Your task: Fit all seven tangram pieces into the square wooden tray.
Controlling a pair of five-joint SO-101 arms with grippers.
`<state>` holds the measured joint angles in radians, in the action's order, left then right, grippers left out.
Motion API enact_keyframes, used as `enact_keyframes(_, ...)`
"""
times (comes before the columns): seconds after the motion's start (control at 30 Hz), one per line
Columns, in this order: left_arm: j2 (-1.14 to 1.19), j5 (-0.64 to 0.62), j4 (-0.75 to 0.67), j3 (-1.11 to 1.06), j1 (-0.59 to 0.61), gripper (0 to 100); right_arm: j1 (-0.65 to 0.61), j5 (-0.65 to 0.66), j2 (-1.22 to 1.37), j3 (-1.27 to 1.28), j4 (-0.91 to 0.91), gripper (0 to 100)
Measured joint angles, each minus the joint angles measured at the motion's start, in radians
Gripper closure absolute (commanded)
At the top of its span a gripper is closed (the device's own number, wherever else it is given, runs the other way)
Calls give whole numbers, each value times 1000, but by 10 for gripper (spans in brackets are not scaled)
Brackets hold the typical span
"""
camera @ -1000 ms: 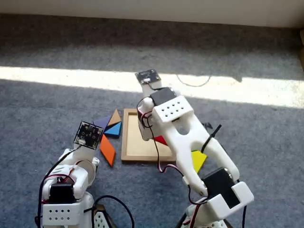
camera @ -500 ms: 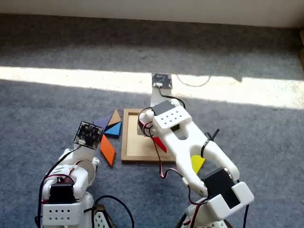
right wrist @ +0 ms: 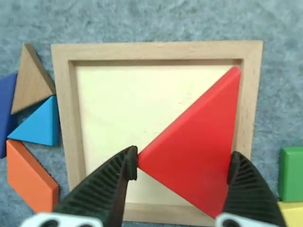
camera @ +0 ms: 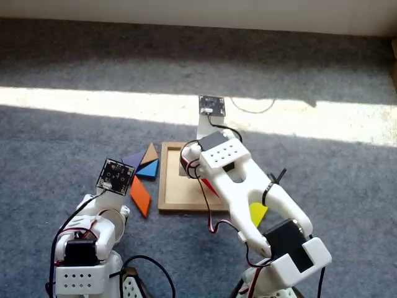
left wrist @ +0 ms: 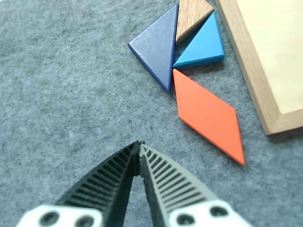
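Over the square wooden tray (right wrist: 61, 118), the right gripper (right wrist: 182, 163) opens its jaws around a large red triangular piece (right wrist: 194, 151), while the left gripper (left wrist: 139, 146) hovers nearby, jaws closed.

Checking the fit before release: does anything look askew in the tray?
The red triangle, between the right gripper's opening jaws, lies slightly skewed in the tray; one corner seems to overlap the rim beside the gripper.

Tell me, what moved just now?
The right pincer, now opening around the red triangle in the tray, swung a little to its right, then stopped. The left pincer and the orange piece stayed put.
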<state>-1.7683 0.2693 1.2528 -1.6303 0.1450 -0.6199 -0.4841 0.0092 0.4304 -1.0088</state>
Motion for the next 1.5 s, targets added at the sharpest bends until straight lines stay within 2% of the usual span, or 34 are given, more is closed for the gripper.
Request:
enact_keyframes(0.1,0,0,0,0,0,995,0,0,0,0,0,742)
enact_keyframes(0.3,0,0,0,0,0,995,0,0,0,0,0,648)
enact_keyframes(0.53,0,0,0,0,0,995,0,0,0,0,0,652)
enact_keyframes(0.6,0,0,0,0,0,995,0,0,0,0,0,697)
enact_keyframes(0.7,0,0,0,0,0,995,0,0,-38,0,-23,830)
enact_keyframes(0.8,0,0,0,0,0,995,-8,72,-72,0,-23,946)
enact_keyframes(0.87,0,0,0,0,0,995,-20,129,-78,2,-17,981)
enact_keyframes(1.0,0,0,0,0,0,995,-21,186,-68,52,37,983)
enact_keyframes(1.23,0,0,0,0,0,995,-11,196,15,89,84,983)
enact_keyframes(1.5,0,0,0,0,0,995,114,222,15,89,86,982)
